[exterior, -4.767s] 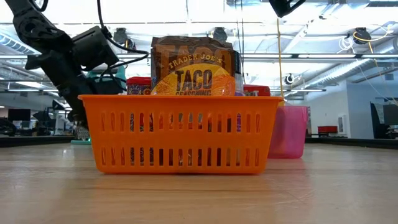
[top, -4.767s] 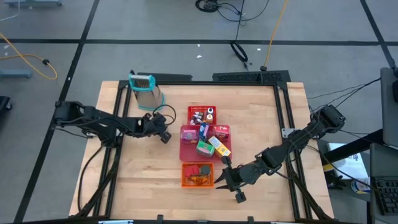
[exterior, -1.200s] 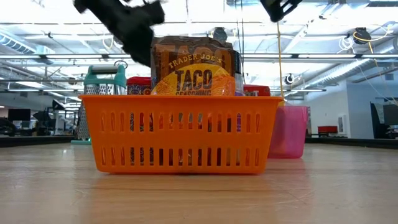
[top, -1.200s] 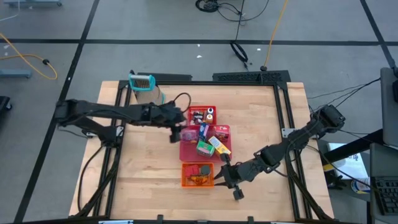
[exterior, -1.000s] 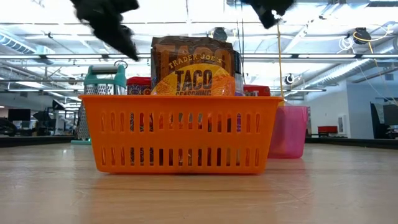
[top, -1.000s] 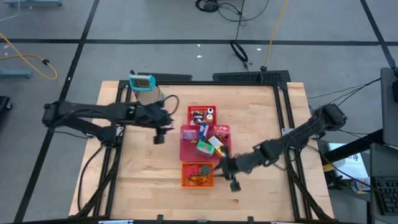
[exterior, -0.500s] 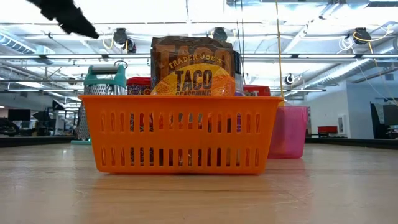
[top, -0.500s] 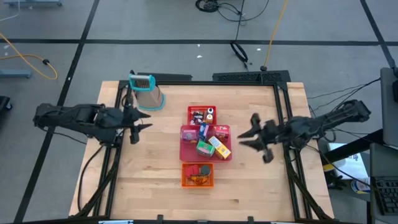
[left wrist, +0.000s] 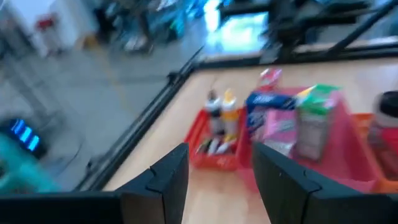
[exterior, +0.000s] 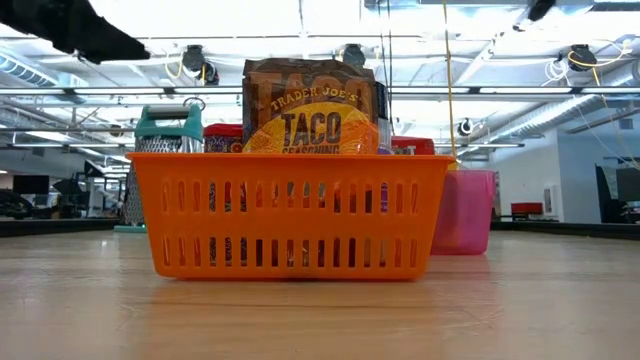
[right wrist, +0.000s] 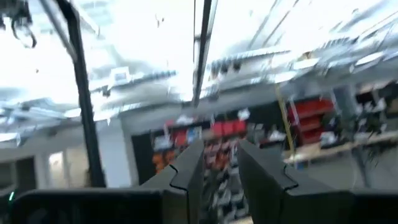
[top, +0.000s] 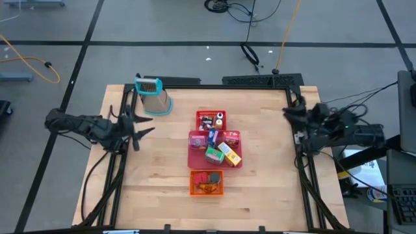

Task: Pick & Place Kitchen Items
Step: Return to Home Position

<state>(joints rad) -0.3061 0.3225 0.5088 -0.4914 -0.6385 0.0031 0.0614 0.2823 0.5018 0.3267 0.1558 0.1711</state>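
Claws released, empty: left claw (top: 138,131) pulled back to left edge, right claw (top: 290,112) to right edge.

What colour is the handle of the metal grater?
Teal; the grater handle shows best in the low view.

"TRADER JOE'S TACO SEASONING" on brown packet (exterior: 311,105).

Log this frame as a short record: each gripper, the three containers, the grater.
left gripper: open, empty, near the table's left edge
right gripper: open, empty, near the table's right edge
red bin: farthest of three, holds small bottles
pink tray: middle, holds food boxes
orange basket: nearest, holds taco packet
grater: upright, far left, outside the containers
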